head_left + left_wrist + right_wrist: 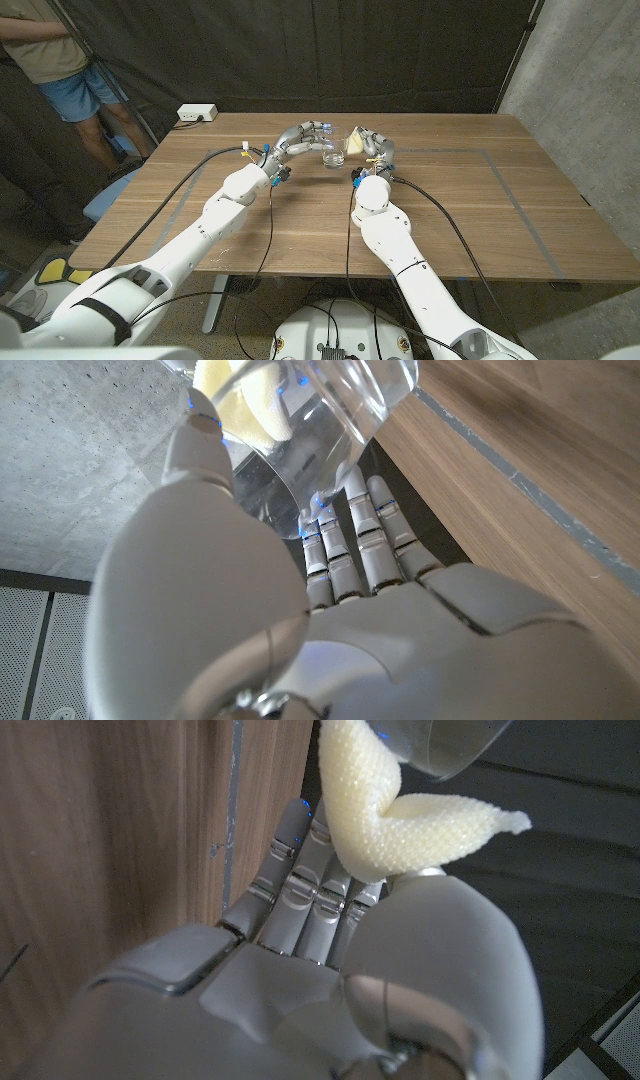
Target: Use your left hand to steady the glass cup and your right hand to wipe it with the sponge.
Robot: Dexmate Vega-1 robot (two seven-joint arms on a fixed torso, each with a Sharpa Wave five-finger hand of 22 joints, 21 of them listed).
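One glass cup (331, 154) is held in the air above the wooden table (470, 215), toward the far middle, between the two robot hands. The left hand (303, 135) curls around the cup from its own side; in the left wrist view the fingers (352, 525) and thumb wrap the clear wall of the glass (330, 420), so this hand is grasping it. The right hand (369, 144) grips one pale yellow sponge (356, 142), folded and pinched between thumb and fingers (310, 870) as the right wrist view shows (400, 815). The sponge sits right at the cup's rim; whether it actually touches the glass is hard to tell from the head view, though the yellow shows through the cup (245, 405) from the left wrist.

One white box (196, 113) rests at the table's far left corner. One person (60, 60) stands behind the table at far left.
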